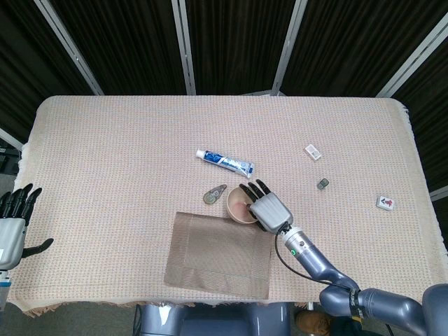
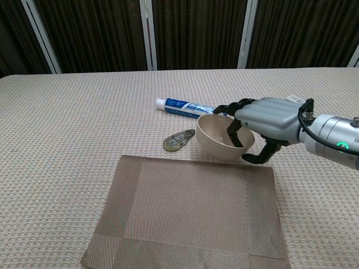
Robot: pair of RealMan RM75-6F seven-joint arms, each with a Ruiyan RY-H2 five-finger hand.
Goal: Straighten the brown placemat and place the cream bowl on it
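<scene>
The cream bowl [image 1: 238,205] [image 2: 215,137] sits tipped at the far right edge of the brown placemat [image 1: 213,255] [image 2: 185,216]. My right hand [image 1: 269,210] [image 2: 268,117] grips the bowl's right rim, fingers hooked inside and thumb against the outer wall. The placemat lies flat near the table's front edge, turned slightly askew. My left hand [image 1: 14,225] hovers at the table's far left edge with fingers spread and nothing in it; only the head view shows it.
A toothpaste tube [image 1: 224,162] [image 2: 188,107] lies just behind the bowl. A small round tape-like item [image 1: 213,194] [image 2: 178,140] sits left of it. At the right lie a white packet [image 1: 313,151], a dark clip [image 1: 322,184] and a tile [image 1: 385,203].
</scene>
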